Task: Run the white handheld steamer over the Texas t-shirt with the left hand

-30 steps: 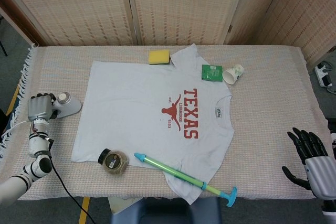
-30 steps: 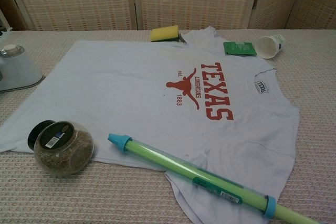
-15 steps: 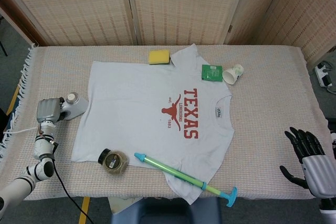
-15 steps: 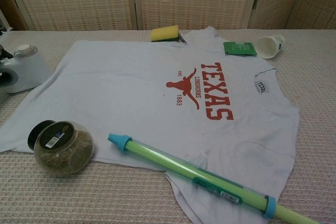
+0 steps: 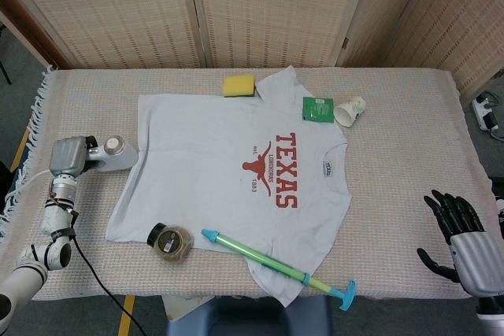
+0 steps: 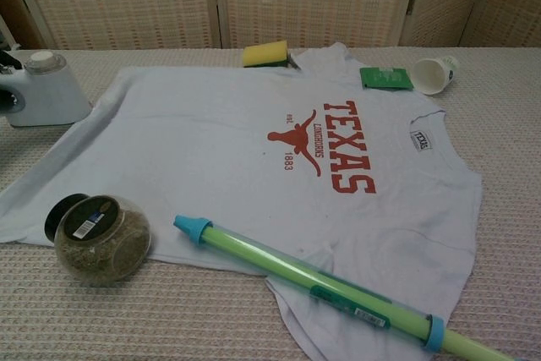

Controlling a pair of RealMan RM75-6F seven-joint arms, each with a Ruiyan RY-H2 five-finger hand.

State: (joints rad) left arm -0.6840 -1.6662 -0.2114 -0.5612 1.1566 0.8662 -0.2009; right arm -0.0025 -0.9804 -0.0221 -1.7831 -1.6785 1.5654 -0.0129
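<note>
The white Texas t-shirt [image 5: 228, 167] [image 6: 254, 158] lies flat on the table with its red print facing up. My left hand [image 5: 68, 156] grips the white handheld steamer [image 5: 114, 156] [image 6: 46, 95] at the shirt's left edge, the steamer's front touching the hem. In the chest view only the steamer and a dark bit of the hand show at the left border. My right hand [image 5: 463, 238] hovers off the table's right front corner with its fingers spread and nothing in it.
A jar of dried herbs [image 5: 171, 241] [image 6: 100, 238] and a green-and-blue pump tube [image 5: 276, 267] [image 6: 313, 281] lie on the shirt's front part. At the back are a yellow sponge [image 5: 239, 85], a green packet [image 5: 317, 108] and a tipped paper cup [image 5: 349, 110].
My left hand has carried the steamer to the right and a little farther back, from the bare tablecloth up to the shirt's left edge. The right hand has barely shifted.
</note>
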